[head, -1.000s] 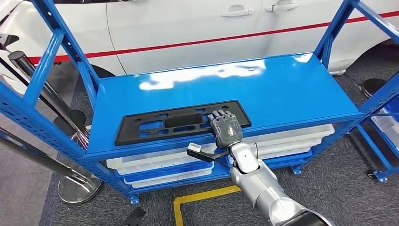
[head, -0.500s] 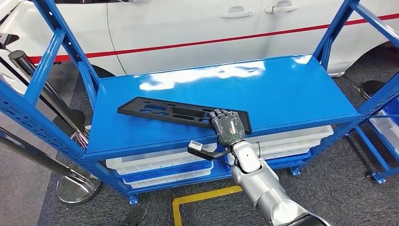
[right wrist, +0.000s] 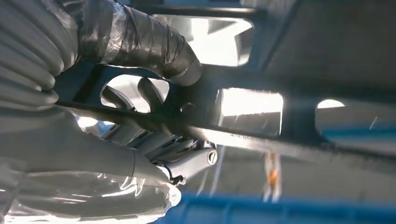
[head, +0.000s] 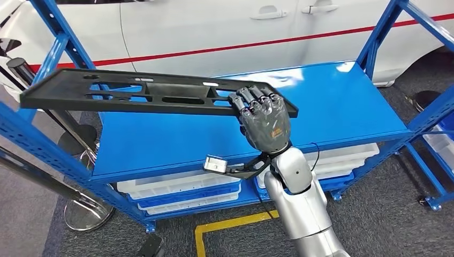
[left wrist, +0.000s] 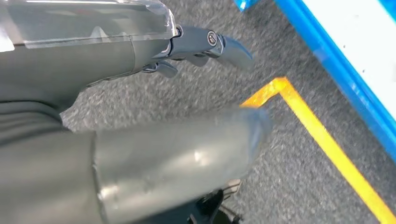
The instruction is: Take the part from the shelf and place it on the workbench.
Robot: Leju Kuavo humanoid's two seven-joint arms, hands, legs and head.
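The part is a long flat black plastic panel (head: 139,92) with several cut-out openings. It hangs in the air well above the blue shelf deck (head: 332,101), reaching out to the left past the shelf post. My right hand (head: 263,120) grips its right end, fingers over the top edge. In the right wrist view the thumb and fingers (right wrist: 154,39) clamp the panel's (right wrist: 299,56) edge from both sides. My left hand (left wrist: 140,60) hangs down over grey carpet, fingers open and extended, holding nothing.
Blue shelf uprights (head: 59,45) stand left and right (head: 383,32). White and blue bins (head: 182,187) sit on the lower level. A white car (head: 225,27) is parked behind. A stanchion base (head: 85,211) and yellow floor tape (head: 230,222) lie in front.
My right hand has lifted the panel off the shelf deck. One second ago it lay flat; then its left end tilted up; now the whole panel is raised high and closer to me.
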